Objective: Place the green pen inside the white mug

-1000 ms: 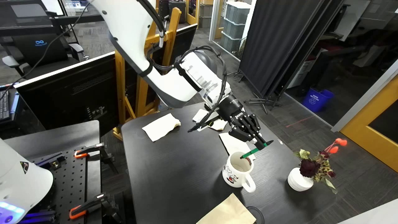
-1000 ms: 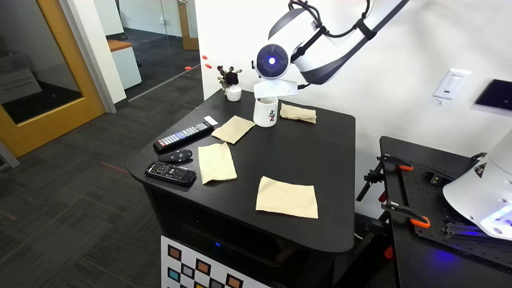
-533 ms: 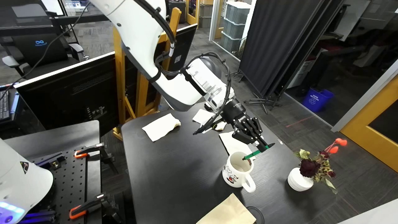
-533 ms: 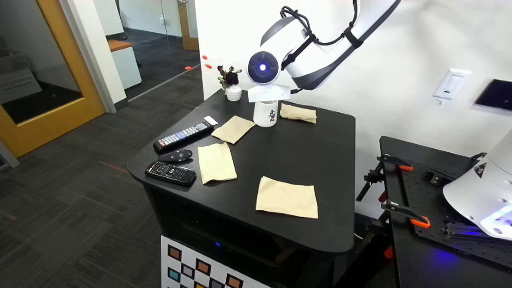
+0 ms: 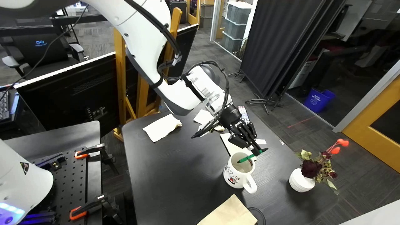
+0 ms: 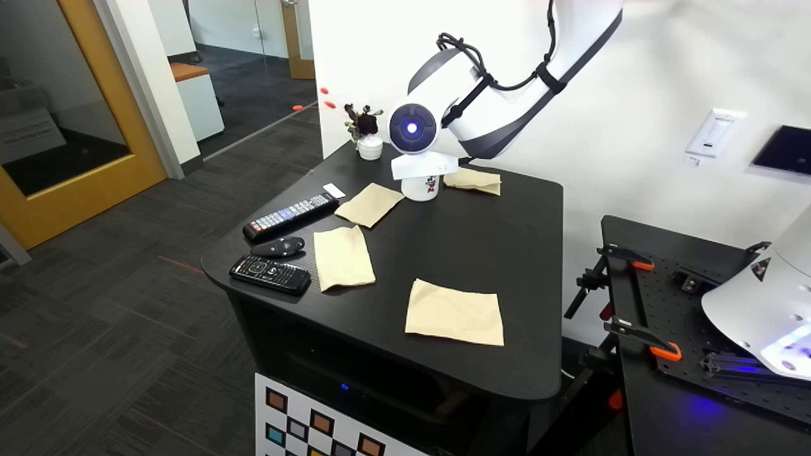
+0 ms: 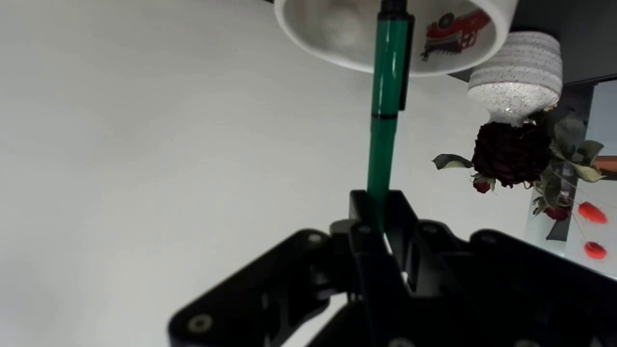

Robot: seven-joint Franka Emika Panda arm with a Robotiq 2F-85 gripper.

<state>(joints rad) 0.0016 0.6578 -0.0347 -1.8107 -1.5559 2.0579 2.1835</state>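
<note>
The green pen [image 5: 247,158] is tilted, with its black-tipped end over the mouth of the white mug. My gripper [image 5: 259,152] is shut on the pen's other end, beside and above the mug rim. The white mug [image 5: 232,175] stands upright with its handle toward the camera. In an exterior view the mug [image 6: 419,189] shows only its lower part; the arm hides its top, the pen and the gripper. In the wrist view the pen [image 7: 385,86] runs from the fingers [image 7: 378,207] to the mug's opening [image 7: 332,62]. I cannot tell whether its end is below the rim.
A white vase with dried flowers [image 5: 301,181] stands beside the mug, also seen in the wrist view [image 7: 516,72]. Several tan paper pieces [image 6: 455,313] lie on the black table. Remotes [image 6: 270,273] and a long remote [image 6: 291,217] lie along one edge.
The arm has come down toward the mug. In the last half second the gripper and pen shifted left and lower, and the pen's end moved further over the mug's opening. The mug has not moved.
</note>
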